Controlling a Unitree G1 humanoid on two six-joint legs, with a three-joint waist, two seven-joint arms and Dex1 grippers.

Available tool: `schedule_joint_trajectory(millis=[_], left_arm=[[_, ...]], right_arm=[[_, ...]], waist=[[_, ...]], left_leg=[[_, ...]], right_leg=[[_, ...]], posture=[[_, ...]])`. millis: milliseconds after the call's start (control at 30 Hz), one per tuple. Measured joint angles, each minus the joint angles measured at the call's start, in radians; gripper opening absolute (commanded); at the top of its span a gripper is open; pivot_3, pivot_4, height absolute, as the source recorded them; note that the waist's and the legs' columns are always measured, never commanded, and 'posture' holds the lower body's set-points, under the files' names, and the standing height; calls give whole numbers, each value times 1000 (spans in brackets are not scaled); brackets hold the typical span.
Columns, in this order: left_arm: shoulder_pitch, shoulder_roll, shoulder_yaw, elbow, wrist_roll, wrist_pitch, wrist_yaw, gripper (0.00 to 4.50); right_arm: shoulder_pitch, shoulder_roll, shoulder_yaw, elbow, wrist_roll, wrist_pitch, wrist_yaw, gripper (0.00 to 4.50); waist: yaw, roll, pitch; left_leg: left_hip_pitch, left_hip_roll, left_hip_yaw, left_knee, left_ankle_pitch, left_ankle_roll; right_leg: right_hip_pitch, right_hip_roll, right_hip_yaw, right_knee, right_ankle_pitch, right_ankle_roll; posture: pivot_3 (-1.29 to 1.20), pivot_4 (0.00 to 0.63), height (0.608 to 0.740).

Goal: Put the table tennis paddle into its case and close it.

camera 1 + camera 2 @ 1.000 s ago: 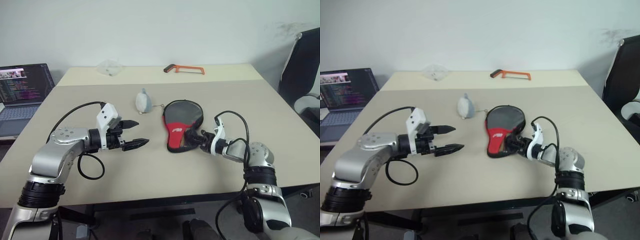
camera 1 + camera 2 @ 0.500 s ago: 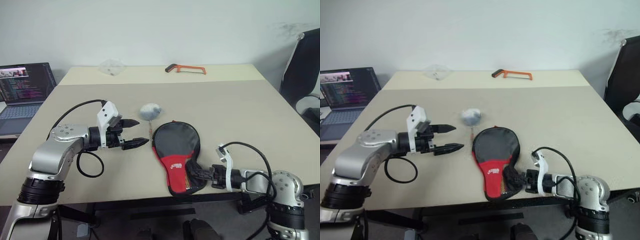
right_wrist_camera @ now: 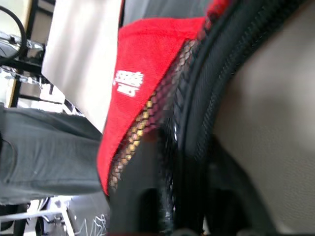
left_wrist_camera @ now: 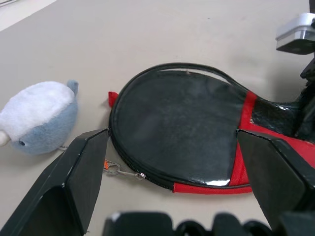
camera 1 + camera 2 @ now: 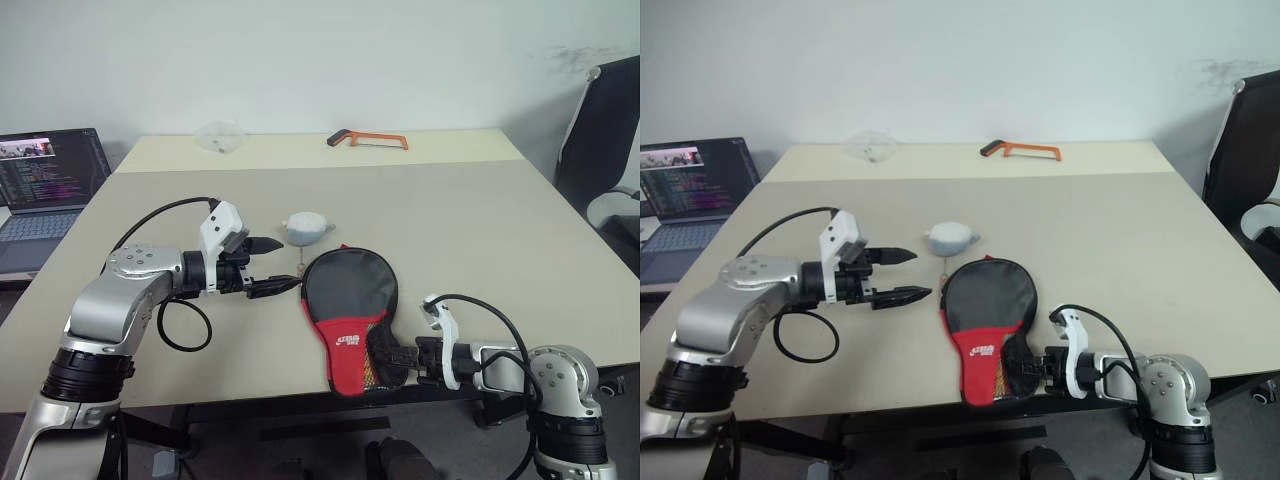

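The case [image 5: 350, 315] lies flat near the table's front edge, dark top away from me and red logo end [image 3: 133, 83] at the edge. Its zip is open along that end, and mesh lining shows in the right wrist view. The grey-white plush charm [image 5: 306, 226] lies just beyond it, linked by a small chain [image 4: 120, 171]. My right gripper [image 5: 392, 358] is at the case's red end, touching it. My left gripper [image 5: 285, 265] hovers open just left of the case's round part, nothing between its fingers [image 4: 81, 167]. The table tennis paddle is hidden.
An open laptop [image 5: 45, 190] sits at the far left. An orange hacksaw [image 5: 367, 139] and a clear plastic bag [image 5: 220, 134] lie at the table's back. A black chair [image 5: 605, 130] stands at the right. The table edge [image 5: 250, 405] runs under the case's end.
My right arm has pulled back, dragging the case toward the front edge and a little left. The plush charm trailed after it and rolled over. The left gripper stayed in place.
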Motion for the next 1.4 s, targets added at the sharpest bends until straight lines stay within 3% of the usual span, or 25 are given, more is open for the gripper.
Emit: schedule_joint_trajectory(millis=[100, 233, 367, 433, 500, 667, 833, 1033, 1167, 1400], left_arm=[[-3, -9, 0, 5, 4, -3, 2, 4500], [-8, -17, 0, 22, 16, -5, 12, 4500], [-27, -31, 1, 59, 20, -2, 36, 4500], [-58, -53, 5, 100, 27, -3, 66, 4500], [-106, -81, 5, 150, 45, -11, 106, 4500], [-210, -144, -2, 266, 93, -51, 151, 4500], [-338, -243, -78, 513, 223, -173, 222, 4500], [-492, -384, -125, 832, 344, -311, 319, 4500], [-579, -503, -149, 1060, 397, -411, 335, 4500], [-658, -551, -209, 1269, 549, -518, 491, 4500]], right_arm=[[-31, -93, 32, -28, 2, -4, 38, 3204], [-40, -324, 118, -100, -44, -85, 133, 4480], [-20, -557, 219, -162, -144, -235, 260, 4480], [-41, -619, 253, -180, -210, -332, 309, 4480], [-113, -582, 284, -174, -280, -440, 314, 4480], [-239, -333, 376, -61, -449, -687, 241, 4480], [-252, -80, 430, 137, -590, -898, 145, 4480], [-219, 107, 443, 333, -661, -1009, 82, 4480], [-216, 155, 440, 429, -702, -1063, 67, 4480], [-189, 165, 422, 413, -709, -1051, 77, 4480]], waist=[[4, 0, 0], [14, 0, 0], [26, 0, 0], [26, -1, 1], [22, -3, 1], [27, -4, 1], [36, -4, 1], [49, -4, 1], [49, -4, 0], [46, -4, -2]], left_leg=[[-2, -2, 0, 1, 0, 0], [-5, -3, -1, 1, 0, 0], [-10, -3, -3, 1, 0, 0], [-10, -3, -2, 2, 0, 1], [-9, -2, -1, 2, 0, 1], [-10, -1, -2, 2, 0, 0], [-11, -4, -2, 2, 1, -1], [-12, -4, -1, 2, 1, -1], [-12, -4, 0, 2, 0, 1], [-6, -3, -1, 2, 0, 1]], right_leg=[[0, 0, 0, -1, 0, 1], [0, 0, -2, -6, 1, 4], [0, 0, -4, -13, 3, 7], [0, -1, -4, -13, 4, 8], [0, -1, -3, -14, 5, 9], [-1, -1, -3, -13, 7, 6], [-2, -5, -2, -13, 11, 2], [-4, -6, -2, -13, 12, 2], [-4, -6, -2, -13, 12, 2], [1, -4, -3, -11, 12, 1]], posture=[[0, 150, 740], [0, 150, 740], [0, 150, 740], [0, 150, 740], [0, 150, 740], [0, 150, 740], [0, 150, 740], [0, 150, 740], [0, 150, 740], [0, 150, 740]])
